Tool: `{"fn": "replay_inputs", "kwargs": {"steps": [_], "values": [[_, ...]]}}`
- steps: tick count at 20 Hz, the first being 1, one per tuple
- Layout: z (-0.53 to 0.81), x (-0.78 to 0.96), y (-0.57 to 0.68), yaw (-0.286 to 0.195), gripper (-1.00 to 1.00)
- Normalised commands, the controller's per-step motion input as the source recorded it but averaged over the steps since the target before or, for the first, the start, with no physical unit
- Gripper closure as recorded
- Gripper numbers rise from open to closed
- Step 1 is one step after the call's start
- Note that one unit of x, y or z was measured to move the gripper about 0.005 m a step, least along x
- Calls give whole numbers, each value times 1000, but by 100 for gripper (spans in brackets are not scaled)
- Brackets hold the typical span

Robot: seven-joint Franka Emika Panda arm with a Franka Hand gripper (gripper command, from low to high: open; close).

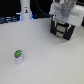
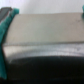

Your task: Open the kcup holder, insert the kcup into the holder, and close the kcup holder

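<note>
The white worktop fills most of the exterior view; at its far edge, toward the exterior view's right, the black kcup holder sits partly hidden under the white arm; the gripper is at the holder's top, and whether it is clenched or released cannot be told; the kcup, green-topped, stands upright on the worktop on the exterior view's left, well apart from the holder; the wrist view is a blur of grey surface.

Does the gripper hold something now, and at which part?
It holds no kcup: the kcup stands alone on the table. The gripper is at the kcup holder; any grasp there cannot be told.
</note>
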Motion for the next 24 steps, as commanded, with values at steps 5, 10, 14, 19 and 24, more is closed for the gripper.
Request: {"fn": "replay_inputs", "kwargs": {"steps": [5, 10, 14, 19, 24], "values": [[243, 999, -217, -32, 100], [227, 996, -228, -38, 100], [210, 973, -250, -45, 100], [239, 938, -284, -43, 100], [232, 911, -318, -49, 100]]}}
